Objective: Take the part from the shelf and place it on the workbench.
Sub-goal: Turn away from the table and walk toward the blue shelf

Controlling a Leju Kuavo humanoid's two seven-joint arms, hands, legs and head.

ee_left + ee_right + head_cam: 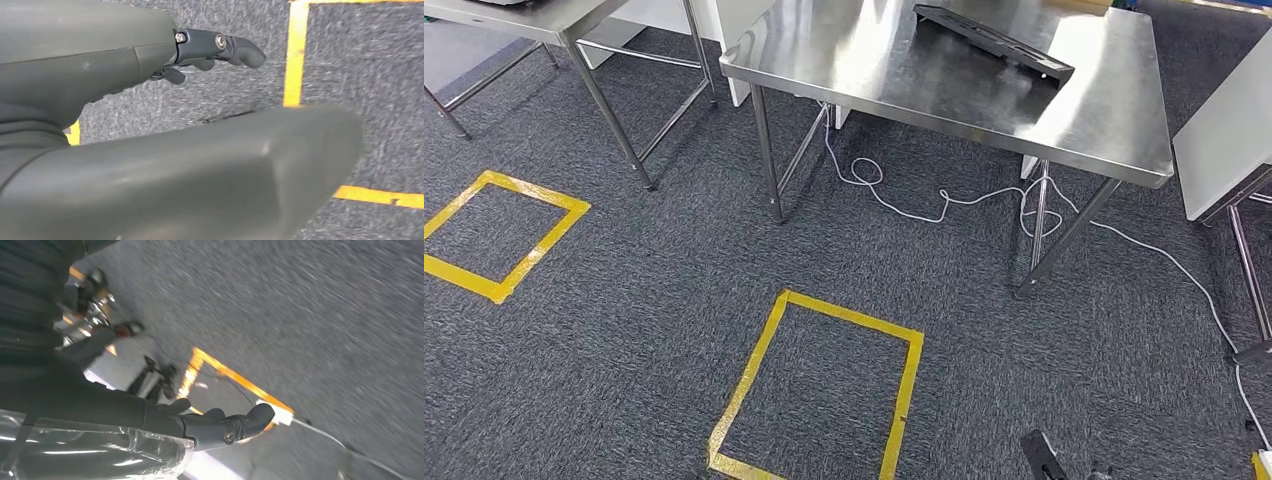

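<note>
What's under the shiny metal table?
Under the shiny steel table, a white cable loops over grey carpet between the legs. The tabletop hides the floor farther back.

We see the right hand open beside a clear, glossy plastic part above grey carpet marked with yellow tape.

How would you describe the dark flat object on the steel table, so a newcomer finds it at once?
Find the large steel table above the yellow floor squares. On its far right part lies a long, flat black tray, one end raised. It is the sole dark thing on that shiny top.
</note>
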